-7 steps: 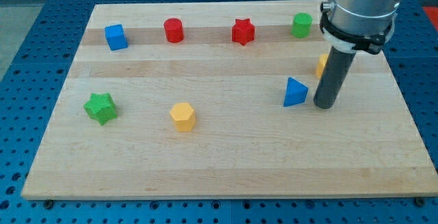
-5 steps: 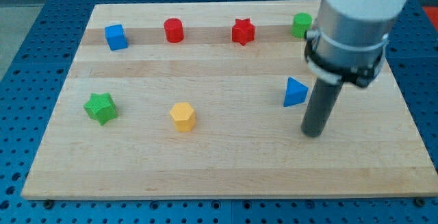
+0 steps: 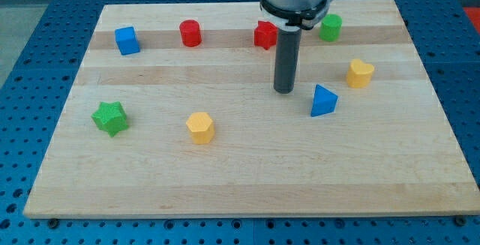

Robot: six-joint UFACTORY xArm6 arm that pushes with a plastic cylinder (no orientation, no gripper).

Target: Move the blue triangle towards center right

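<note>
The blue triangle [image 3: 323, 100] lies on the wooden board [image 3: 247, 177] right of the middle. My tip [image 3: 283, 91] rests on the board just to the upper left of the blue triangle, a small gap apart from it. The rod rises straight up towards the view's top and partly covers the red star [image 3: 262, 34].
A yellow heart-shaped block [image 3: 360, 73] lies to the upper right of the triangle. A green block [image 3: 330, 27], a red cylinder [image 3: 190, 33] and a blue cube [image 3: 127, 40] line the top. A green star [image 3: 110, 118] and a yellow hexagon [image 3: 200, 127] lie at the left.
My tip has moved from the triangle's right side, round below it, to its upper left. The blue triangle has not moved. The yellow heart block is now uncovered.
</note>
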